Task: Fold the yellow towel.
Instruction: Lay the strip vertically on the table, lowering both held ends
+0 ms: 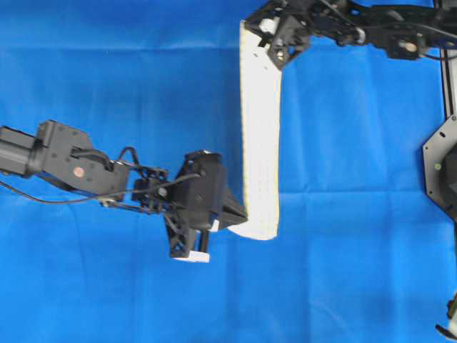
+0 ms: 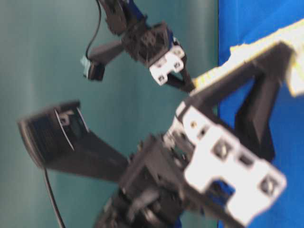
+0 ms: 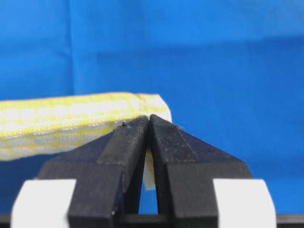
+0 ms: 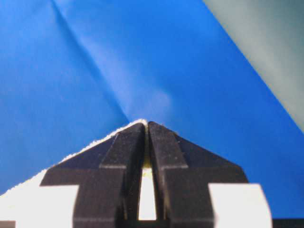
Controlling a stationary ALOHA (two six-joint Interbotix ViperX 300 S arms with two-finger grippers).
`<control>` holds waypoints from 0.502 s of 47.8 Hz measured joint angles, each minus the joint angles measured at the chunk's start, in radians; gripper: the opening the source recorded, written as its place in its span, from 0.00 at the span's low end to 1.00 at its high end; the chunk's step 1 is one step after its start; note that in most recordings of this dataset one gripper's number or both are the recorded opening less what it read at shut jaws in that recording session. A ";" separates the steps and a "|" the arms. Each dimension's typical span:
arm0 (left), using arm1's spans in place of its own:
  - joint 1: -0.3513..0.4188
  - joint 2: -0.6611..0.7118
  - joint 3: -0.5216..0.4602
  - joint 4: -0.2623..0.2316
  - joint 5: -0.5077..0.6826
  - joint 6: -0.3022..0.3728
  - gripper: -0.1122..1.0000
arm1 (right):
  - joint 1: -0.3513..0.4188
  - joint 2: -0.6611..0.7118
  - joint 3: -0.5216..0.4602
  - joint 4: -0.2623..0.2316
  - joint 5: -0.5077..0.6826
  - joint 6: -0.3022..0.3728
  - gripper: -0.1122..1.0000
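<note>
The yellow towel shows as a long narrow strip, yellow-and-white checked, stretched from the top of the overhead view down to the middle. My left gripper is shut on its near corner; the left wrist view shows the towel pinched between the fingertips. My right gripper is shut on the far end; the right wrist view shows a pale towel edge running from the closed fingertips. In the table-level view the towel is lifted between both grippers.
A large plain blue cloth covers the table. A black mount stands at the right edge of the overhead view. The teal wall fills the left of the table-level view.
</note>
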 measured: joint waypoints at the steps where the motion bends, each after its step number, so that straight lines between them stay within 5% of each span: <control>1: -0.002 -0.006 0.014 0.000 -0.006 -0.006 0.12 | 0.003 0.006 -0.008 -0.002 0.000 0.000 0.12; 24: -0.020 -0.072 0.143 0.000 -0.049 -0.066 0.12 | 0.037 0.091 -0.083 -0.002 0.000 0.002 0.12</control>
